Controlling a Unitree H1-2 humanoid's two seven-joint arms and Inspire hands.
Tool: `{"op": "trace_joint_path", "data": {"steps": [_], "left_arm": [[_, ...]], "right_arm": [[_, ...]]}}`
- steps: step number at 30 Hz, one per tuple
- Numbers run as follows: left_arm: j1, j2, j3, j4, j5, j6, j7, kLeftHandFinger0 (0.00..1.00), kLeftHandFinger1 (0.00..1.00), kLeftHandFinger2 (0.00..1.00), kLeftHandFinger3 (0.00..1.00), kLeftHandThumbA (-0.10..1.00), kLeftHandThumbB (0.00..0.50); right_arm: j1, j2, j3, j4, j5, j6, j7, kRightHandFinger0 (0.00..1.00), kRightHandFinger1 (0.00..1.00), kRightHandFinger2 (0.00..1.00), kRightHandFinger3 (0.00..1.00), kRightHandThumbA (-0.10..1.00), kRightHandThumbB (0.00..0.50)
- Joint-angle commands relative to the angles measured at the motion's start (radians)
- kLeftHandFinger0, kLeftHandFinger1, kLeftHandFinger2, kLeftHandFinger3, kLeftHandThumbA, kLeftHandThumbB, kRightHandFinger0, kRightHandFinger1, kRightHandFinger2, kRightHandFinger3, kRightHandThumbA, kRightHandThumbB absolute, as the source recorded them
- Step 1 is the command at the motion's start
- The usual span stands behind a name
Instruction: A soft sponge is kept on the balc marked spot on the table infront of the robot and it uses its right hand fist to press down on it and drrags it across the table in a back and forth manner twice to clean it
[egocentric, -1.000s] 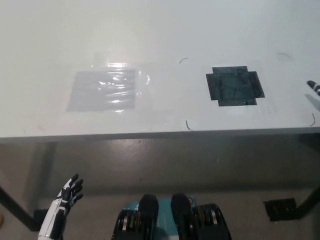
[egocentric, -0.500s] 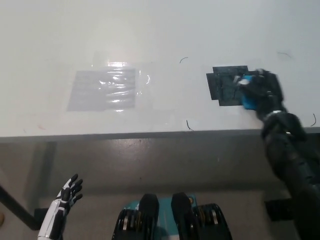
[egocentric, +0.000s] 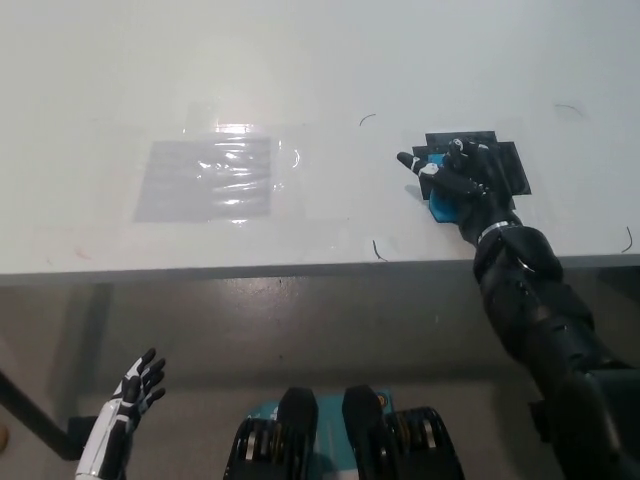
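Observation:
The blue sponge (egocentric: 441, 207) lies at the left edge of the black marked spot (egocentric: 507, 166) on the white table (egocentric: 300, 60). My black right hand (egocentric: 457, 178) rests on top of the sponge, fingers curled over it and one finger sticking out to the left. Most of the sponge is hidden under the hand. The right arm (egocentric: 530, 310) reaches in from the bottom right over the table's front edge. My white left hand (egocentric: 128, 405) hangs below the table at the lower left, fingers apart and holding nothing.
A shiny clear plastic patch (egocentric: 212, 180) is taped to the table left of centre. The table's front edge (egocentric: 250, 270) crosses the picture, with floor below it. A dark table leg (egocentric: 30, 415) stands at the lower left.
My right hand came in from the right edge with the blue sponge and moved left across the black spot to its left side. The left hand has not moved.

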Motion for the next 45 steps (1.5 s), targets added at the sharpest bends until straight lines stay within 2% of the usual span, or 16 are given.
{"op": "trace_joint_path", "data": {"steps": [1, 7, 10, 11, 12, 14, 15, 16, 21, 28, 33, 35, 40, 42, 44, 45], "left_arm": [[0.003, 0.003, 0.006, -0.027, -0.01, -0.033, -0.001, 1.0, 1.0, 1.0, 1.0, 1.0, 0.5], [0.01, 0.0, 0.005, -0.027, -0.009, -0.032, 0.0, 1.0, 1.0, 1.0, 1.0, 1.0, 0.5], [0.008, 0.002, 0.006, -0.03, -0.005, -0.035, 0.002, 1.0, 1.0, 1.0, 1.0, 1.0, 0.498], [0.007, 0.002, 0.007, -0.027, -0.007, -0.036, 0.002, 1.0, 1.0, 1.0, 1.0, 1.0, 0.499], [0.007, 0.002, 0.006, -0.027, -0.005, -0.034, 0.003, 1.0, 1.0, 1.0, 1.0, 1.0, 0.5], [0.005, 0.001, 0.006, -0.019, -0.001, -0.042, 0.005, 1.0, 1.0, 1.0, 1.0, 1.0, 0.5], [0.003, 0.001, 0.006, -0.021, -0.002, -0.038, 0.005, 1.0, 1.0, 1.0, 1.0, 1.0, 0.5], [0.001, 0.0, 0.007, -0.028, 0.0, -0.03, 0.008, 1.0, 1.0, 1.0, 1.0, 1.0, 0.5], [-0.016, 0.008, 0.01, -0.02, -0.001, -0.03, 0.007, 1.0, 1.0, 1.0, 1.0, 1.0, 0.5], [-0.016, 0.021, 0.01, -0.029, -0.005, -0.021, -0.005, 1.0, 1.0, 1.0, 1.0, 1.0, 0.5], [-0.02, 0.023, 0.007, -0.026, -0.006, -0.022, -0.009, 1.0, 1.0, 1.0, 1.0, 1.0, 0.498], [-0.015, 0.025, 0.004, -0.032, -0.004, -0.016, -0.012, 1.0, 1.0, 1.0, 1.0, 1.0, 0.5], [-0.011, 0.031, 0.002, -0.04, -0.009, -0.003, -0.022, 1.0, 1.0, 1.0, 1.0, 1.0, 0.5], [-0.018, 0.032, 0.002, -0.035, -0.007, -0.01, -0.021, 1.0, 1.0, 1.0, 1.0, 1.0, 0.5], [-0.024, 0.03, 0.002, -0.027, -0.005, -0.013, -0.019, 1.0, 1.0, 1.0, 1.0, 1.0, 0.5], [-0.027, 0.03, 0.001, -0.023, -0.002, -0.015, -0.017, 1.0, 1.0, 1.0, 1.0, 1.0, 0.5]], "right_arm": [[-0.001, -0.019, 0.0, 0.021, -0.001, 0.043, 0.001, 0.0, 0.0, 0.0, 0.0, 1.0, 0.116], [0.005, -0.044, 0.029, 0.007, -0.034, 0.022, -0.005, 0.0, 0.0, 0.0, 0.0, 1.0, 0.145], [-0.004, -0.04, 0.05, -0.021, -0.049, -0.037, -0.017, 0.0, 0.0, 0.0, 0.0, 1.0, 0.221], [-0.012, -0.034, 0.053, -0.05, -0.045, -0.059, -0.013, 0.06, 0.04, 0.06, 0.1, 1.0, 0.26], [-0.013, -0.03, 0.056, -0.092, -0.042, -0.072, 0.01, 0.21, 0.19, 0.23, 0.24, 1.0, 0.275], [0.02, -0.013, 0.08, -0.337, -0.032, -0.029, 0.068, 0.59, 0.75, 0.83, 0.82, 1.0, 0.208], [0.045, -0.005, 0.112, -0.501, -0.041, -0.023, 0.092, 0.89, 1.0, 1.0, 1.0, 1.0, 0.17], [0.065, -0.001, 0.138, -0.662, -0.038, 0.034, 0.104, 1.0, 1.0, 1.0, 1.0, 1.0, 0.194], [0.059, -0.026, 0.189, -1.151, 0.034, 0.192, 0.121, 1.0, 1.0, 1.0, 1.0, 1.0, 0.347], [0.01, -0.071, 0.185, -1.657, 0.054, 0.29, 0.037, 1.0, 1.0, 1.0, 1.0, 1.0, 0.332], [0.047, -0.096, 0.179, -1.908, 0.012, 0.311, 0.017, 1.0, 1.0, 1.0, 1.0, 1.0, 0.368], [0.109, -0.102, 0.194, -2.019, -0.002, 0.311, 0.032, 1.0, 1.0, 1.0, 1.0, 1.0, 0.331], [0.283, -0.089, 0.222, -2.197, -0.011, 0.328, 0.042, 1.0, 1.0, 1.0, 1.0, 1.0, 0.396], [0.375, -0.082, 0.234, -2.237, -0.021, 0.27, 0.065, 1.0, 1.0, 1.0, 1.0, 1.0, 0.465], [0.476, -0.077, 0.261, -2.274, 0.034, 0.248, 0.069, 1.0, 1.0, 1.0, 1.0, 0.83, 0.439], [0.517, -0.076, 0.269, -2.281, 0.037, 0.231, 0.076, 1.0, 1.0, 1.0, 1.0, 0.88, 0.417]]}}
